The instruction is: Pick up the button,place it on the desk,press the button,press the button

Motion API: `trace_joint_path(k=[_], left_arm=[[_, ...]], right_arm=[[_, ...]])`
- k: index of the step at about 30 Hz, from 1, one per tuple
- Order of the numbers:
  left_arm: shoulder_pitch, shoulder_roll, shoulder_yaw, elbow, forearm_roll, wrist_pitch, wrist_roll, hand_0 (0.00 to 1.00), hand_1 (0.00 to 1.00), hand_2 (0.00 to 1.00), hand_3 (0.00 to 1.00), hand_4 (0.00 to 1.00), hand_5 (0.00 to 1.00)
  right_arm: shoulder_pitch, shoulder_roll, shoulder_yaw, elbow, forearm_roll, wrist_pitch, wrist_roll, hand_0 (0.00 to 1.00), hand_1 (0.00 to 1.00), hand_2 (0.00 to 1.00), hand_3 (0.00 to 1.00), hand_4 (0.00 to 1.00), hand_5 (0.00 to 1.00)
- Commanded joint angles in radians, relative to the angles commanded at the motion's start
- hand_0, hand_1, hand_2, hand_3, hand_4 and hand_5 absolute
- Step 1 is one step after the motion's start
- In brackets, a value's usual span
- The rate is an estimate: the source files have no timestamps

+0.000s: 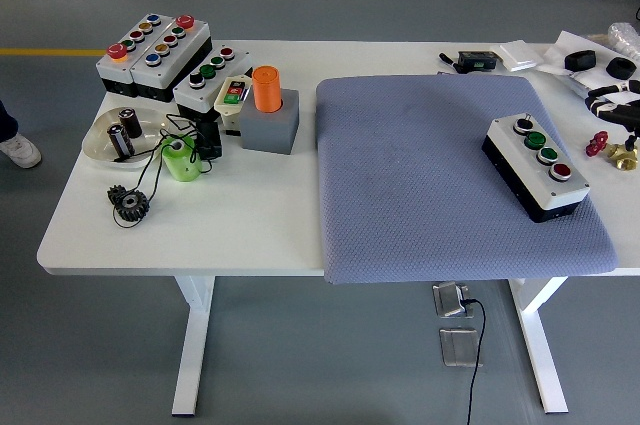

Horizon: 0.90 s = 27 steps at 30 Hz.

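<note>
On the right part of the grey-blue mat, which covers the right half of the white table and overhangs its near edge a little, lies the button box, a white-topped box with black sides, set at an angle so that its row of four buttons runs from far-left to near-right: a black one, a green one, another green one and a red one nearest the camera. Only the right robot hand shows in the head view, at the far right edge, whether the hands' fingers are spread or curled cannot be told, and nothing touches the box. At the table's far left corner stand more control boxes with rows of coloured buttons, and just in front of them a smaller box with green and red buttons. Near these an orange cylinder stands upright in a grey block. To the left, a shallow pale dish holds two dark cylindrical pieces, a lime-green cup stands beside it with black wire around it, and two small black gears lie nearer the front edge. Along the far right edge are scattered black and white items and a small red and brass fitting. A white shoe of a person shows on the floor at the left edge.
</note>
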Motion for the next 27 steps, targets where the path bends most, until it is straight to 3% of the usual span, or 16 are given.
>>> trace_joint_path(k=[27], left_arm=[[-0.006, 0.002, -0.013, 0.0, 0.005, 0.002, -0.001, 0.672, 0.699, 0.722, 0.528, 0.377, 0.998]], right_arm=[[0.045, 0.017, -0.122, 0.004, -0.079, 0.03, -0.039, 0.126, 0.002, 0.074, 0.717, 0.608, 0.567]])
